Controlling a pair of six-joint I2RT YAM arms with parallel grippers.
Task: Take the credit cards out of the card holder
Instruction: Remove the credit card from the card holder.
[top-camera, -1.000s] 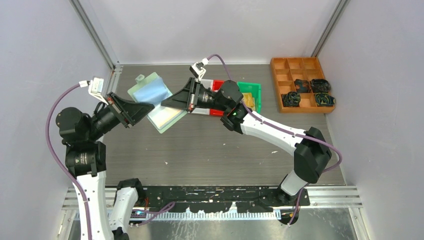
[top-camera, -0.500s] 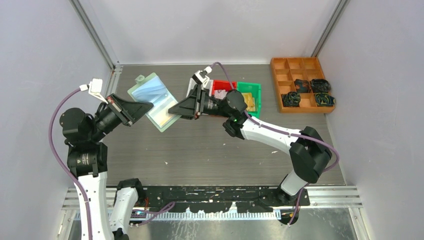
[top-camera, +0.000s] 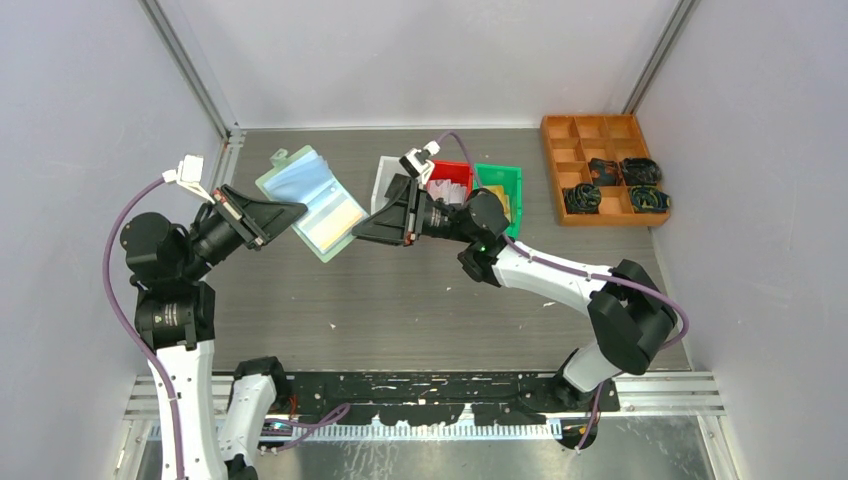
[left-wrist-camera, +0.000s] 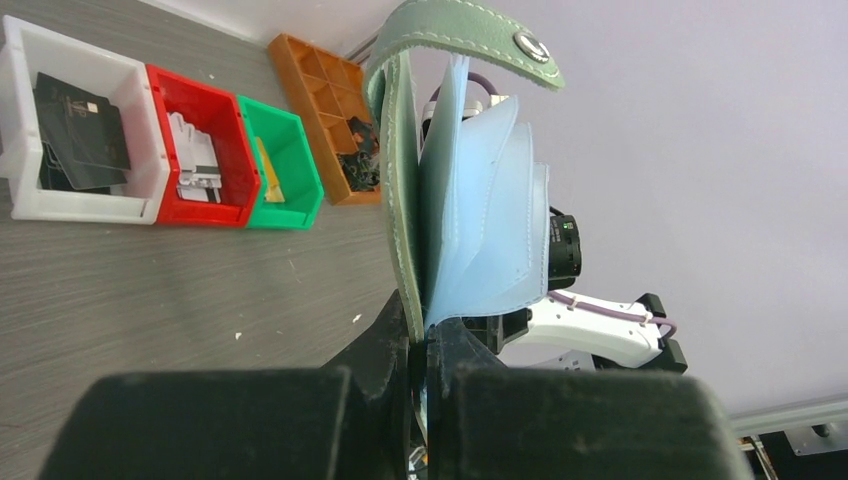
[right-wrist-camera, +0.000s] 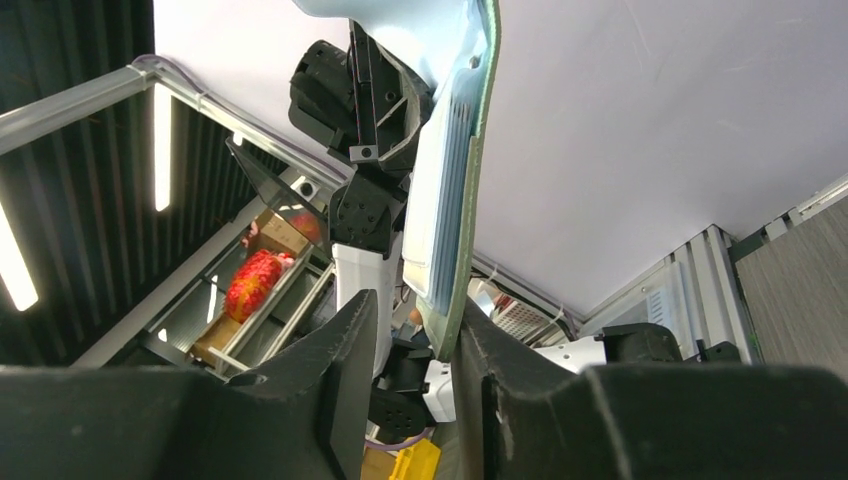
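Above the table (top-camera: 420, 295), left tool (top-camera: 300, 211) clamps card holder (top-camera: 306, 190).

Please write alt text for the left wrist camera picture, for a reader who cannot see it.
The left gripper is shut on the edge of a mint-green card holder, whose pale blue pockets fan open above it. Behind, on the table, stand a white bin holding a black card, a red bin and a green bin.
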